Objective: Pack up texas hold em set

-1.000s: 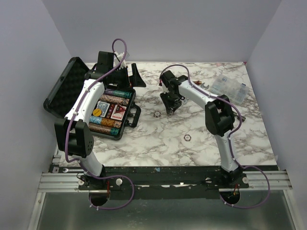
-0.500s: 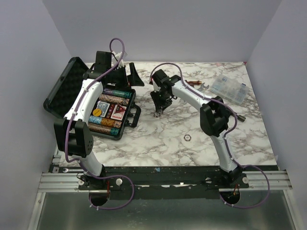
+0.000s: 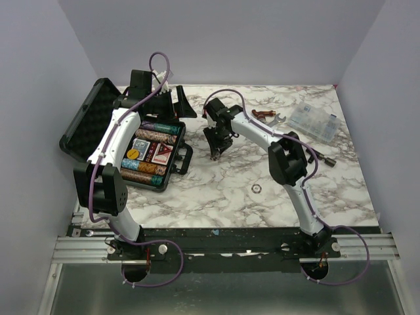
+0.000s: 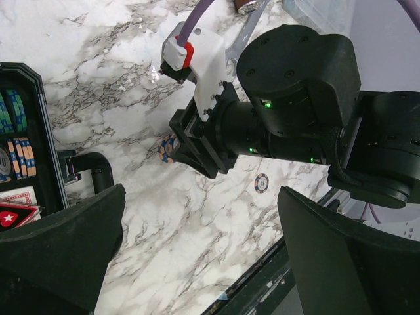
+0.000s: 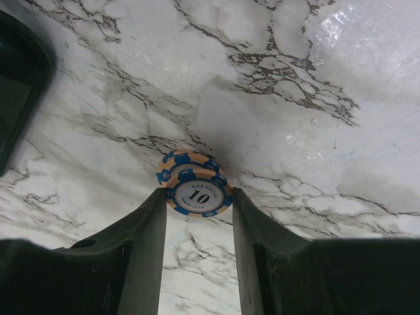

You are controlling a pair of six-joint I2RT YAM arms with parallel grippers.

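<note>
Grasp by right gripper (image 5: 198, 197) on round orange poker chip with blue edge marks (image 5: 197, 191) and printed "10". Pinched across the rim between both black fingers (image 5: 147, 230), face toward the wrist camera. Second orange-and-blue rim visible just behind; impossible to tell whether one chip or two. Positioned near the centre of the white marble-patterned table (image 3: 262, 164), near and to the right of the carry handle (image 3: 184, 159) of the open black hard briefcase with foam-lined lid (image 3: 85, 128). Impossible to tell whether touching the marble or raised off it.

Left gripper (image 4: 202, 220) released: fingers spread wide, nothing between them. Hovers near the far right corner of the briefcase base, wrist camera facing the right gripper and its chip.

Briefcase at the left side of the table, lid swung back to the left. In the base: rows of coloured poker chips (image 3: 146, 172) standing on edge, red card deck (image 3: 159, 154) beside blue card deck (image 3: 141, 146) between the rows, small yellow round disc (image 3: 133, 153) just beside the blue deck.

Second loose round poker chip (image 3: 255, 188) flat on the marble, well apart from the briefcase, nearer the arm bases.

Clear plastic compartment box (image 3: 315, 121) at the far right of the table. Silver wrench (image 3: 275, 118) near the box, on its left.
</note>
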